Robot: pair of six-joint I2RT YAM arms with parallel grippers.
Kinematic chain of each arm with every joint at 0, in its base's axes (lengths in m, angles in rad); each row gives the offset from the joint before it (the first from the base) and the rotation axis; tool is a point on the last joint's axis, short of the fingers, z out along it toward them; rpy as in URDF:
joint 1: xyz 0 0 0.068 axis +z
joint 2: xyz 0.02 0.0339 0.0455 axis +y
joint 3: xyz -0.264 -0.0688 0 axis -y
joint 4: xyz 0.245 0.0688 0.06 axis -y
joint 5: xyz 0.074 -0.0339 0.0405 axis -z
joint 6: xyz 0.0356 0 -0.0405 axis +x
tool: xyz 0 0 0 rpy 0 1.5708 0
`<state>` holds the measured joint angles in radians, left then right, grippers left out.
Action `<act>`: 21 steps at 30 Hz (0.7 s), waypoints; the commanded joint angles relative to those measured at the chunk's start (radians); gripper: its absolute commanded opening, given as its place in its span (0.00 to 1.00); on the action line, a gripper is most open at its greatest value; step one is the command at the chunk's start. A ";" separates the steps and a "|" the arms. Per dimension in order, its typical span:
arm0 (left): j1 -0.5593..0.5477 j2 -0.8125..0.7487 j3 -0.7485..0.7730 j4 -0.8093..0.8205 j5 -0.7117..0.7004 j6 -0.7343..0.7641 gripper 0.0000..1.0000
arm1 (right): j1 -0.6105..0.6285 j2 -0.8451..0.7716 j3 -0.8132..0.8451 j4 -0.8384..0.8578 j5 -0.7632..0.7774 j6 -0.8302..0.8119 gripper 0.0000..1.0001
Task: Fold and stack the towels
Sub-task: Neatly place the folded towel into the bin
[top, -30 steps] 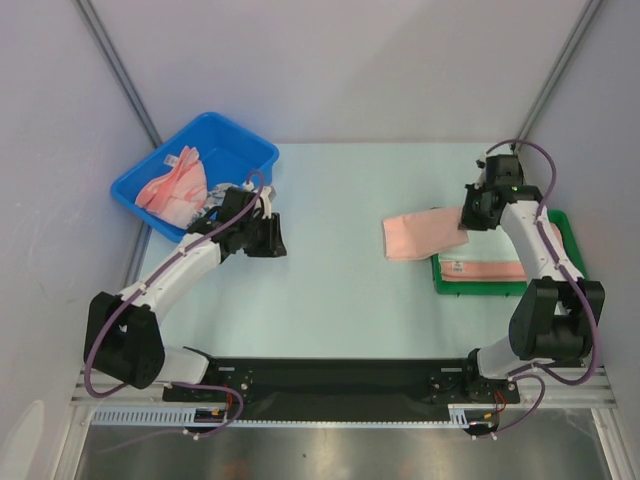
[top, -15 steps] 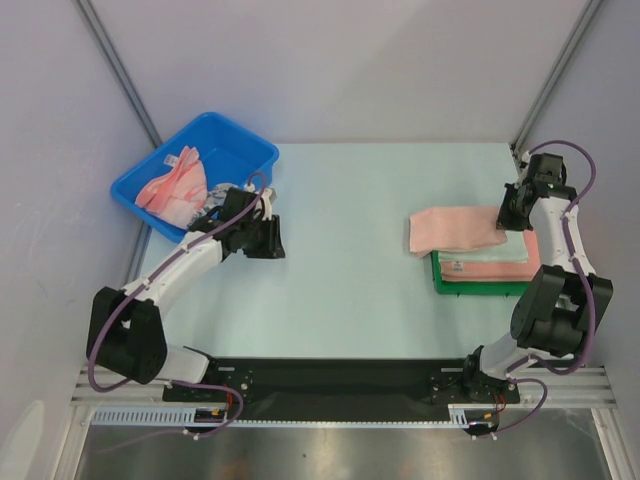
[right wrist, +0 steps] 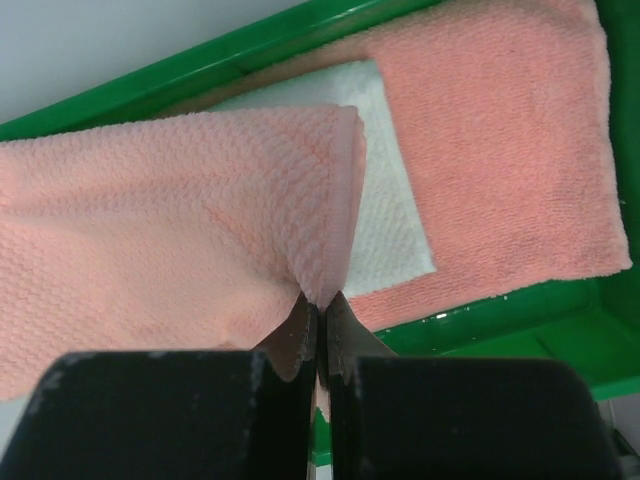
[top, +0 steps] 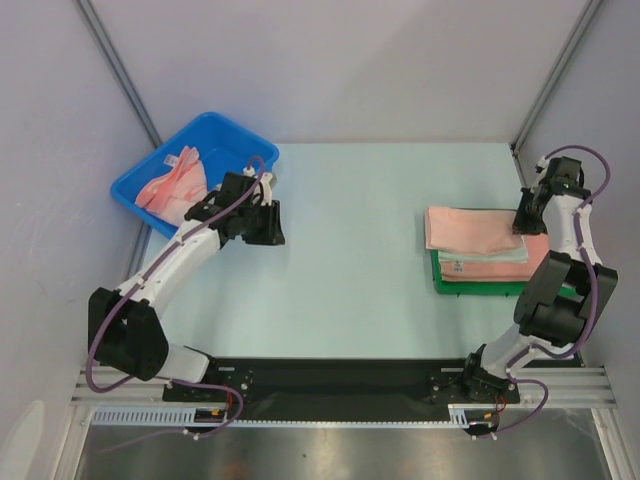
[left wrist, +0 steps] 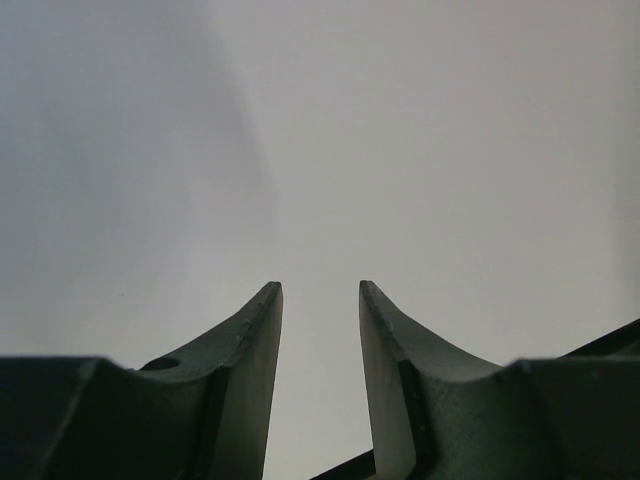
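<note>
Between the closed tips of the right tool (right wrist: 320,305), a corner of the folded salmon towel (right wrist: 170,230) is pinched; it lies ahead over a white towel (right wrist: 385,200) and a pink towel (right wrist: 500,150) in the green tray (right wrist: 200,65). The left tool (left wrist: 320,300) gapes partway, gripping nothing, a blue bin (top: 245,150) just beside it.

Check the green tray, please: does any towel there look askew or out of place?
Yes. The top pink towel sits shifted left of the stack below, slightly past the left rim of the green tray. The right tool is shut on its corner.
</note>
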<state>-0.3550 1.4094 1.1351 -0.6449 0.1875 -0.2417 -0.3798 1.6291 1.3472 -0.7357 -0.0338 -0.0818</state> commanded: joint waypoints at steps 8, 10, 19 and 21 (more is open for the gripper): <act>0.010 0.026 0.117 -0.039 0.007 0.022 0.42 | -0.030 0.041 0.063 0.024 -0.003 -0.045 0.01; 0.010 0.040 0.124 -0.044 0.013 0.021 0.42 | -0.033 0.058 0.078 0.015 0.003 -0.053 0.02; 0.010 0.063 0.158 -0.053 0.017 0.019 0.42 | -0.082 0.097 0.115 -0.005 -0.022 -0.049 0.03; 0.010 0.069 0.166 -0.048 0.023 0.016 0.42 | -0.082 0.110 0.124 -0.011 -0.034 -0.041 0.05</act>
<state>-0.3546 1.4731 1.2484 -0.7006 0.1905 -0.2344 -0.4541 1.7229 1.4151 -0.7479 -0.0452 -0.1135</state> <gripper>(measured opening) 0.419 0.038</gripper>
